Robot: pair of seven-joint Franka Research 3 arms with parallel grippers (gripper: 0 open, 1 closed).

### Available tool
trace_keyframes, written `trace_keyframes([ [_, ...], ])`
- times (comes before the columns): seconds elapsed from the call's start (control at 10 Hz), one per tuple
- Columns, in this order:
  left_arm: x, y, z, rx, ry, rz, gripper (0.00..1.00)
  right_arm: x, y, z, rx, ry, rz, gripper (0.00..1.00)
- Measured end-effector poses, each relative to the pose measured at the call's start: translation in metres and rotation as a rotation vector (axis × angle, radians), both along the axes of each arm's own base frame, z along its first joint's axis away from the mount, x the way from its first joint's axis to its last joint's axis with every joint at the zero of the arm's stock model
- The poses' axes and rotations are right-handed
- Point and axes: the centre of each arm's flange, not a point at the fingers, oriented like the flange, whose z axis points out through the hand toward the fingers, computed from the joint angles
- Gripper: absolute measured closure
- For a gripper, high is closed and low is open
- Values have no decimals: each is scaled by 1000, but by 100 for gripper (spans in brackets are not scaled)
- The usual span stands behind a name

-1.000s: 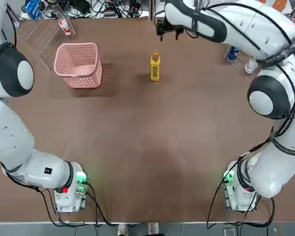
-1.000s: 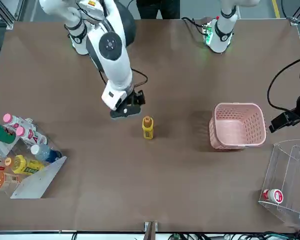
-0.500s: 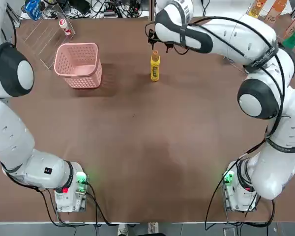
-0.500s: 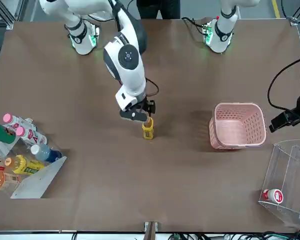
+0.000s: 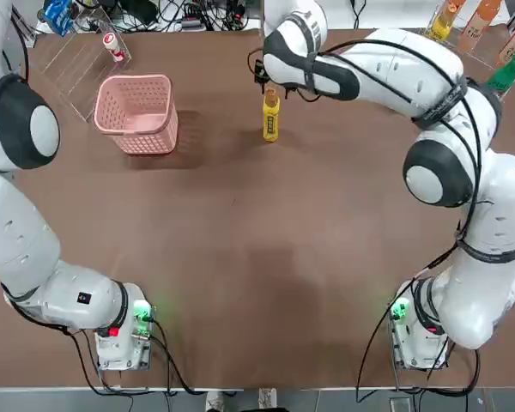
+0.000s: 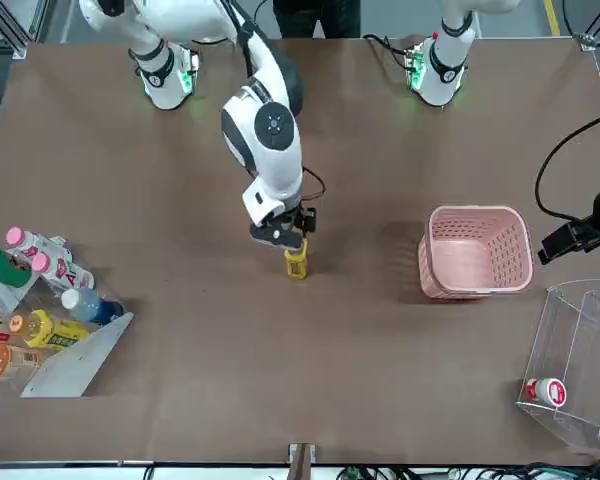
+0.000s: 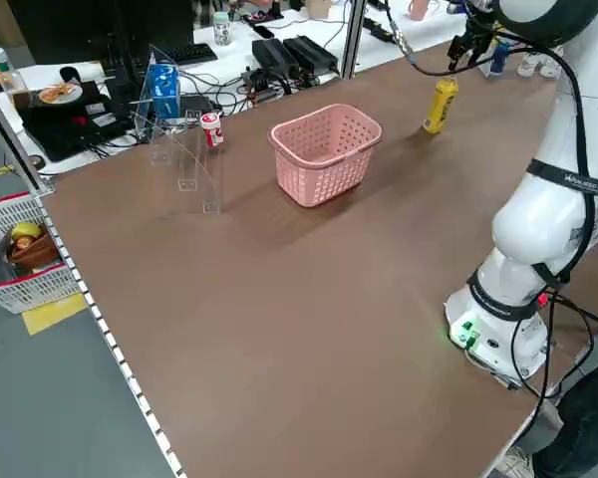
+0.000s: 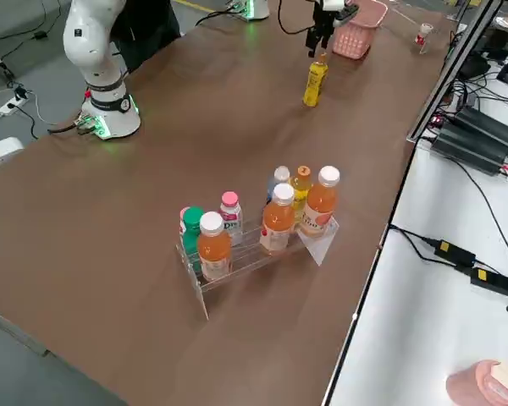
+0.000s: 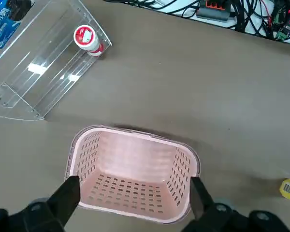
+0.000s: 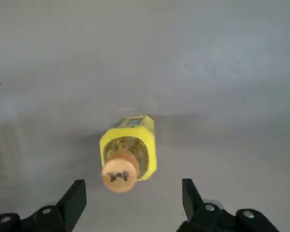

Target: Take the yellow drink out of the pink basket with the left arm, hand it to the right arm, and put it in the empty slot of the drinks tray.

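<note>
The right pincer (image 10: 130,205) hangs spread wide just above the yellow drink (image 5: 271,118), touching nothing; the bottle stands upright on the tabletop (image 5: 257,257). Farther off, the left pincer (image 9: 133,203) is spread, empty, over the pink basket (image 5: 137,112).

- Brown tabletop (image 5: 257,257), bare across the middle and near side.
- Clear acrylic box (image 5: 79,60) at far left corner, lying slanted; small white bottle with red cap (image 5: 112,45) inside, standing upright.
- Blue carton (image 7: 162,92) just beyond the box, off the tabletop edge.
- Black cables and power strips (image 7: 289,55) along the far edge.
- White basket with fruit (image 7: 25,261) on the floor, left of the tabletop.
</note>
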Motion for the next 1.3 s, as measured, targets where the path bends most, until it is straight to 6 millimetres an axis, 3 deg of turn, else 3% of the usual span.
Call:
trace_keyframes([
  [0.3,0,0,0,0,0,0,0,2,4,-5,-1,0,-10,16],
  [0.6,0,0,0,0,0,0,0,3,3,-10,-7,3,-17,29],
  [1.3,0,0,0,0,0,0,0,8,4,-14,-1,-3,-52,41],
])
